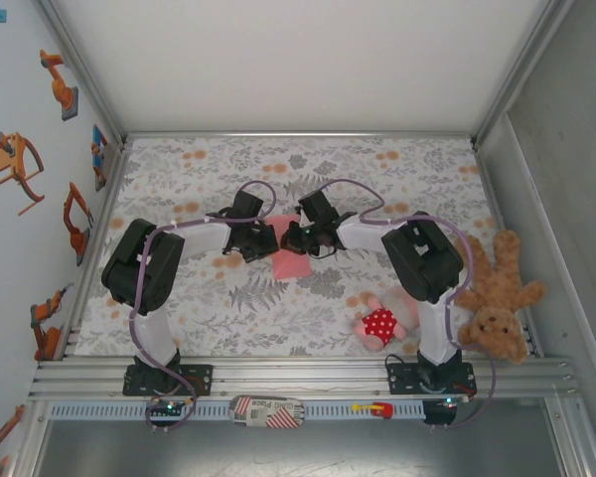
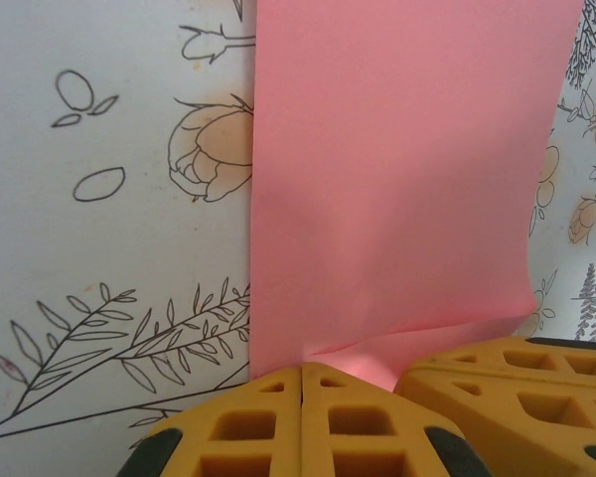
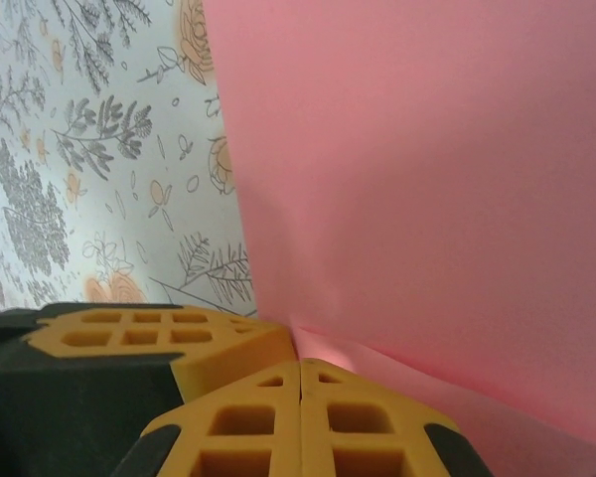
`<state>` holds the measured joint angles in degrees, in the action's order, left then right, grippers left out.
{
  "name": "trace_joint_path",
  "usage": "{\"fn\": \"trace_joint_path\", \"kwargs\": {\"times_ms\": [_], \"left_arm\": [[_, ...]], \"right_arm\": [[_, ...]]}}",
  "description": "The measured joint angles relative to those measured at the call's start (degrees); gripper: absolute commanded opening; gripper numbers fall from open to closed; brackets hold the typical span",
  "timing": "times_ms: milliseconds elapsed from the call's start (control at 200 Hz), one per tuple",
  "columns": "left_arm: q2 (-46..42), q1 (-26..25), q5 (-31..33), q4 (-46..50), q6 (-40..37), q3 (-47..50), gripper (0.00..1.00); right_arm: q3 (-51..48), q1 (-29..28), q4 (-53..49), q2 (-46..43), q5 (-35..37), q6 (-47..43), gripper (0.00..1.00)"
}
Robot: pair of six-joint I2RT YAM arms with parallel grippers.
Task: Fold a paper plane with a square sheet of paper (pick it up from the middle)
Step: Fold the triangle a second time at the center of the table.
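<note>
As the left gripper (image 2: 303,372) and right gripper (image 3: 300,366) pinched the thin salmon-pink square sheet of paper (image 2: 397,179) between them, moving evenly seemed essential.

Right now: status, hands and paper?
Left hand shut on pink sheet. Right hand shut on it too, tips side by side. Plush doll, teddy off right, well clear.

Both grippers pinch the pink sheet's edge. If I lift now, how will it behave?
Probably floppy: the square sheet of paper buckles at the left gripper. It looks thin, so it is likely light, and unpinched parts may sag. It bends sharply by the right gripper; pulling the grippers apart might tear it.
</note>
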<state>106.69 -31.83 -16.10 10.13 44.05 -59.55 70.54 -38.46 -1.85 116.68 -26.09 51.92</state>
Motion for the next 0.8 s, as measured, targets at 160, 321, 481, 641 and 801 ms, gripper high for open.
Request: {"fn": "trace_joint_path", "kwargs": {"times_ms": [160,321,481,641,801], "left_arm": [[0.0,0.0,0.0,0.0,0.0,0.0,0.00],[0.0,0.0,0.1,0.0,0.0,0.0,0.00],[0.0,0.0,0.3,0.2,0.0,-0.1,0.00],[0.0,0.0,0.5,0.4,0.0,-0.1,0.00],[0.1,0.0,0.5,0.6,0.0,-0.3,0.00]], "right_arm": [[0.2,-0.2,-2.3,0.9,0.0,1.3,0.00],[0.3,-0.3,-3.1,1.0,0.0,1.7,0.00],[-1.4,-0.4,-1.9,0.2,0.0,1.7,0.00],[-6.2,-0.4,0.3,-2.8,0.1,1.2,0.00],[-12.2,0.4,3.2,-6.5,0.0,1.0,0.00]]}}
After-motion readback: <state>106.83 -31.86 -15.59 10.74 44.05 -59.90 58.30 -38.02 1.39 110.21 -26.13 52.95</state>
